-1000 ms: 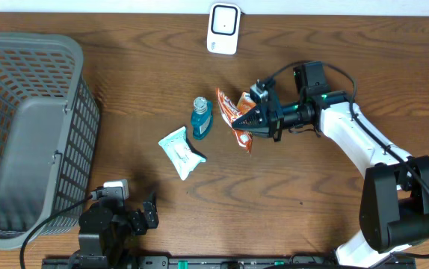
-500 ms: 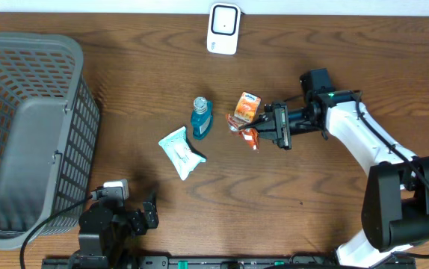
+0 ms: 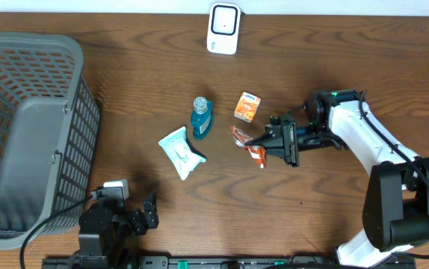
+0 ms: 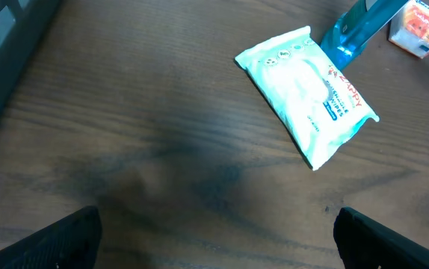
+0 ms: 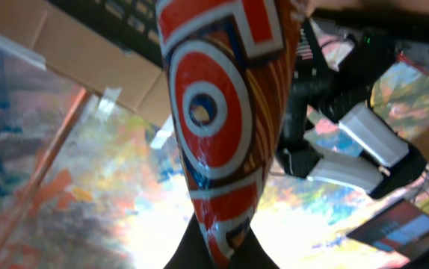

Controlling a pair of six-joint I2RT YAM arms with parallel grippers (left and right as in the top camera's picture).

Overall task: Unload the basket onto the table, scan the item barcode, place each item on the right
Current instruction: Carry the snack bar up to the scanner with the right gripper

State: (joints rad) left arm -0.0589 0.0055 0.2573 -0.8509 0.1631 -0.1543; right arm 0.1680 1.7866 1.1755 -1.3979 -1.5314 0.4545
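Observation:
My right gripper (image 3: pixel 265 142) is shut on an orange-red snack packet (image 3: pixel 249 142), held well above the table right of centre. In the right wrist view the packet (image 5: pixel 222 112) with its red, white and blue rings rises between my fingertips, with the room above behind it. The white scanner (image 3: pixel 223 28) stands at the far edge. My left gripper (image 3: pixel 149 211) rests open at the front left; its wrist view shows both fingers (image 4: pixel 61 239) wide apart over bare wood, holding nothing.
A grey basket (image 3: pixel 28 134) fills the left side. A blue bottle (image 3: pixel 201 117), a pale wipes pack (image 3: pixel 181 152) and a small orange box (image 3: pixel 248 106) lie mid-table. The wipes pack (image 4: pixel 308 90) and bottle (image 4: pixel 364 26) lie ahead of the left gripper.
My right arm has drawn back to the right and toward the front with the packet, turning its wrist. The small orange box now lies uncovered. The left arm has not moved.

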